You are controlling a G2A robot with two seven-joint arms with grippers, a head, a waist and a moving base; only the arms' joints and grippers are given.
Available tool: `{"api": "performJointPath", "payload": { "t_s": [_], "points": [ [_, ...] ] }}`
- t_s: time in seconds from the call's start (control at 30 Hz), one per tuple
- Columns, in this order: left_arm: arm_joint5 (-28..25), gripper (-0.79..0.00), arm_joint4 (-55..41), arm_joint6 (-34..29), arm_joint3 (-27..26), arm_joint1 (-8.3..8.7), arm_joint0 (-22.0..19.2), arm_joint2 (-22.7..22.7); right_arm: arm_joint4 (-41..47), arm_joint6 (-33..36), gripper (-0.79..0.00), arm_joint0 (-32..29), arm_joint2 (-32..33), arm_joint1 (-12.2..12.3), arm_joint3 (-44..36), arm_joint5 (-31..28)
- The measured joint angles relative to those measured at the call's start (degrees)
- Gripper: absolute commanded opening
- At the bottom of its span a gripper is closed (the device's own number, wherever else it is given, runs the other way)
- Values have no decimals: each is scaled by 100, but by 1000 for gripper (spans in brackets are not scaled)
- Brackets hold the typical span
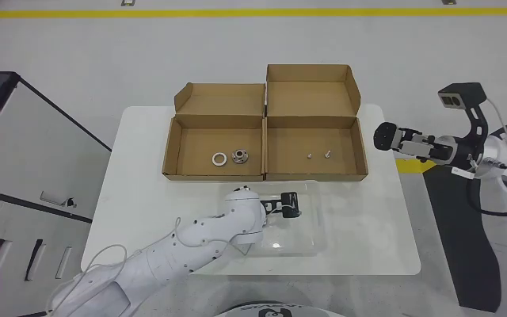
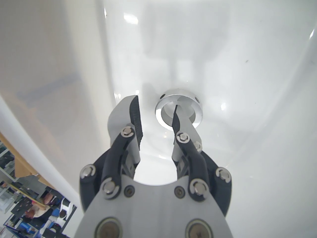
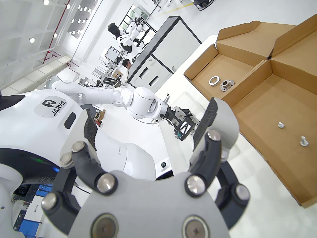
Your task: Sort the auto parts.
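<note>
A silver metal ring (image 2: pixel 179 110) lies on the floor of a clear plastic tray (image 1: pixel 317 247) at the table's front. My left gripper (image 2: pixel 155 102) is open and low over it, with one fingertip (image 2: pixel 175 117) inside the ring's hole and the other outside, apart from the ring's wall. In the top view the left gripper (image 1: pixel 290 208) sits inside the tray. My right gripper (image 3: pixel 149 115) is open and holds nothing; it hangs off the table's right edge (image 1: pixel 382 136), beside the right-hand box.
Two open cardboard boxes stand side by side at the back. The left box (image 1: pixel 170 150) holds a ring (image 1: pixel 218 158) and a flanged hub (image 1: pixel 239 155). The right box (image 1: pixel 360 147) holds two small bolts (image 1: pixel 310 155) (image 1: pixel 325 152). A grey cabinet (image 1: pixel 40 182) stands left of the white table (image 1: pixel 142 198).
</note>
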Motion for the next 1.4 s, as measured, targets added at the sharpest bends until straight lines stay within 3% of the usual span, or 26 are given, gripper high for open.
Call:
{"api": "performJointPath", "payload": {
  "t_s": [1.4],
  "points": [
    [85,-659,-383,-85,358,-71,-339,337,0,0,0,0,0,0,0,0]
  ]
}}
